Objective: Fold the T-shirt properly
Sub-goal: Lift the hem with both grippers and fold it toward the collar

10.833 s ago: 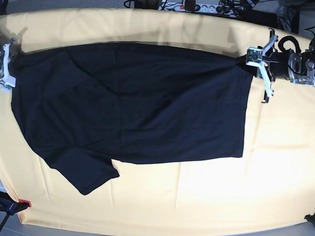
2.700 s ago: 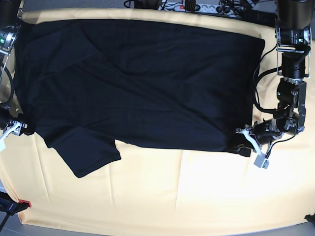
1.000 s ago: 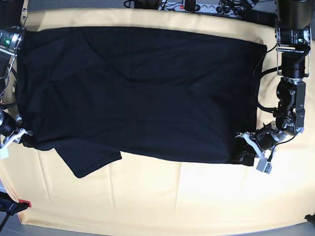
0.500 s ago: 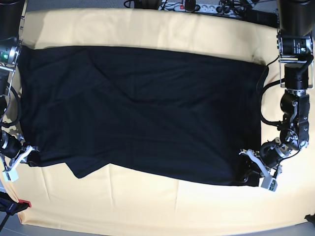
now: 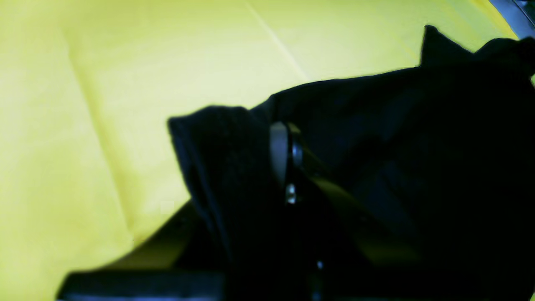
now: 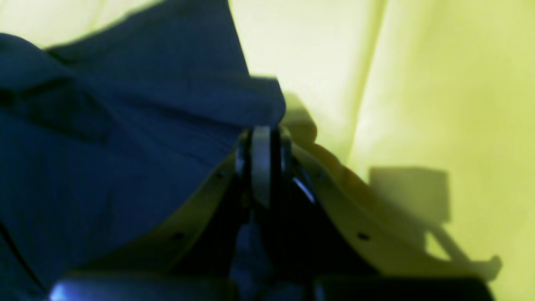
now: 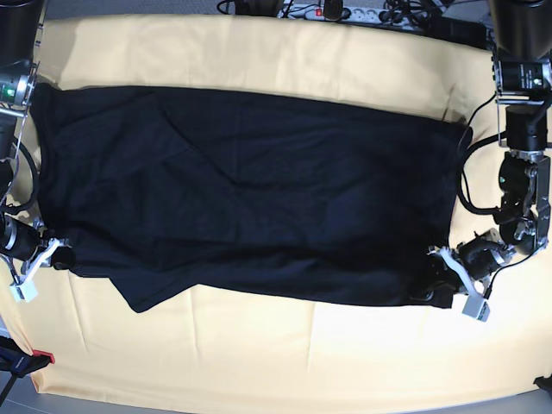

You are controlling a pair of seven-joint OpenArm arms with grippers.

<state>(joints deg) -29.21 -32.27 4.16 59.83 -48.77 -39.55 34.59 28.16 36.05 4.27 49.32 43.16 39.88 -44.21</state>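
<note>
The black T-shirt (image 7: 241, 190) lies spread wide across the pale yellow cloth (image 7: 302, 354), with one sleeve (image 7: 147, 293) poking out under its near edge. My left gripper (image 7: 438, 285) is shut on the shirt's near right corner. In the left wrist view the gripper (image 5: 286, 163) is wrapped in bunched black fabric (image 5: 418, 146). My right gripper (image 7: 53, 257) is shut on the near left corner. In the right wrist view the gripper's (image 6: 261, 138) closed tips pinch the shirt's edge (image 6: 125, 146) well above the cloth.
Both arm columns stand at the back corners, left (image 7: 17, 52) and right (image 7: 522, 69). A power strip and cables (image 7: 345, 10) run along the back edge. A small red-tagged item (image 7: 41, 356) sits at the near left corner, past the cloth's rim.
Both grippers have dragged the shirt's near edge toward the front, and the far edge still lies on the cloth. In the last half second they eased back slightly.
</note>
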